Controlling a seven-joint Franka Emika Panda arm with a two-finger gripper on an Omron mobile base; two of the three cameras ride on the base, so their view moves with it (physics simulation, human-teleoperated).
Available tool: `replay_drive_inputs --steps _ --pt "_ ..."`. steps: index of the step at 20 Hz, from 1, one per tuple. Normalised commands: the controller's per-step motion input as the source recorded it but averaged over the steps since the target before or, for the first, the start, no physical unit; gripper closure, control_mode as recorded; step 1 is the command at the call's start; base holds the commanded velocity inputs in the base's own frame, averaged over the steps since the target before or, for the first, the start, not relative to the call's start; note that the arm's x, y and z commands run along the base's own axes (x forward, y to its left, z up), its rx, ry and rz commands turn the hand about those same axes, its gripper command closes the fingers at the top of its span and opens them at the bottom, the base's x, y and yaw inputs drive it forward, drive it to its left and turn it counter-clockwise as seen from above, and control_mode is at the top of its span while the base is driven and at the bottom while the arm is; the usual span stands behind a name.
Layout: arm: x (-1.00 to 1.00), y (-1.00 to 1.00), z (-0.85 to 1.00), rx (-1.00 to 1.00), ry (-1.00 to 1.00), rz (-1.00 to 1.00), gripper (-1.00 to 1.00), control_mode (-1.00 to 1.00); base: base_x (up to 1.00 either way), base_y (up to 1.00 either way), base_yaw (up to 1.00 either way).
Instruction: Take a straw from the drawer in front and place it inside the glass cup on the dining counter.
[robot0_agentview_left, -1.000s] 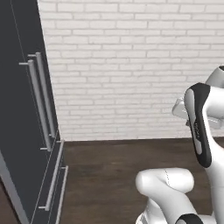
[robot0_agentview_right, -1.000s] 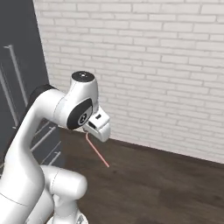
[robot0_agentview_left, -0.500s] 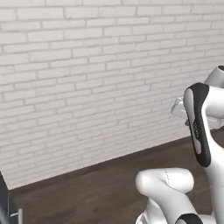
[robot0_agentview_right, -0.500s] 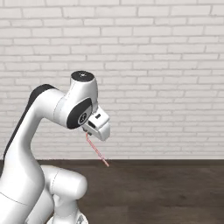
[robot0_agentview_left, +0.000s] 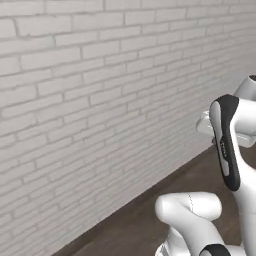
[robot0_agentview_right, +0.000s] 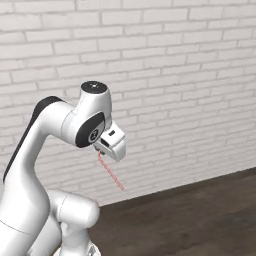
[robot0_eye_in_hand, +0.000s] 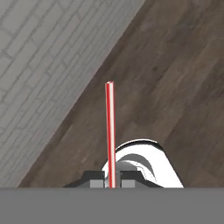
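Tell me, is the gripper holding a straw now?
Yes, the gripper is shut on a red-and-white straw that sticks out between its fingertips.

Wall (robot0_agentview_left: 90, 100) across the top of both base views: white-painted brick, matt, rough-looking with shallow grey mortar lines. Floor (robot0_agentview_right: 200, 215) at the bottom of the frames: dark brown wood planks, visible grain, low sheen. Straw (robot0_eye_in_hand: 110, 131) in centre of the hand view: smooth, red and white striped lengthwise, looks like plastic or coated paper, can't tell which. Gripper (robot0_eye_in_hand: 111, 179) at bottom centre pinching the straw: dark matt fingertips, smooth
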Motion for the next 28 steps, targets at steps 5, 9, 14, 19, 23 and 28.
replay_drive_inputs --steps 5,9,14,19,23,28 --pt "0.0 0.0 0.0 0.0 0.0 0.0 1.0 1.0 1.0 -0.18 -0.44" --pt "0.0 0.0 0.0 0.0 0.0 0.0 1.0 1.0 1.0 -0.3 -0.43" --pt "0.0 0.0 0.0 0.0 0.0 0.0 1.0 1.0 0.9 -0.33 -0.51" --pt "0.0 0.0 0.0 0.0 0.0 0.0 1.0 1.0 0.56 -0.25 -0.64" --pt "0.0 0.0 0.0 0.0 0.0 0.0 1.0 1.0 0.4 -0.08 -0.72" --pt "0.0 0.0 0.0 0.0 0.0 0.0 1.0 1.0 0.39 0.02 -0.76"
